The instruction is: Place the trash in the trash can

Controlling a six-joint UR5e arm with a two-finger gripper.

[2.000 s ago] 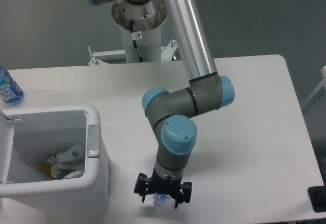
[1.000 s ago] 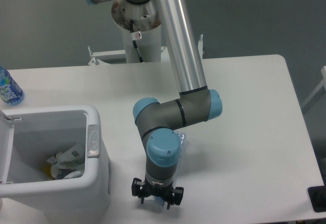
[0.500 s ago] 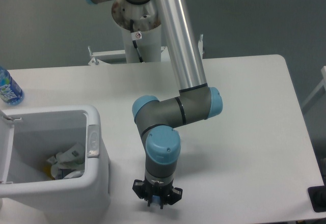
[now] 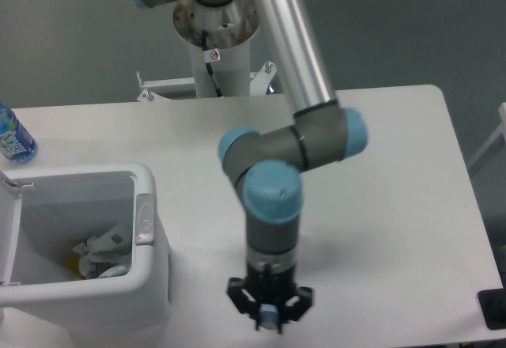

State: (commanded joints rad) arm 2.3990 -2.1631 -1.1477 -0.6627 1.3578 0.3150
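Gripper [image 4: 269, 315] pointing straight down near the table's [image 4: 395, 166] front edge, fingers drawn close around a small blue-and-clear piece, apparently the capped end of the crushed bottle [image 4: 269, 314]; rest of that bottle hidden beneath the wrist. Trash can [image 4: 150, 277] well to the left, lid swung open, grey latch [image 4: 145, 218] on its near rim, crumpled white wrapper [image 4: 104, 255] lying inside. Blue-labelled bottle [image 4: 13, 138] upright at the far left table edge.
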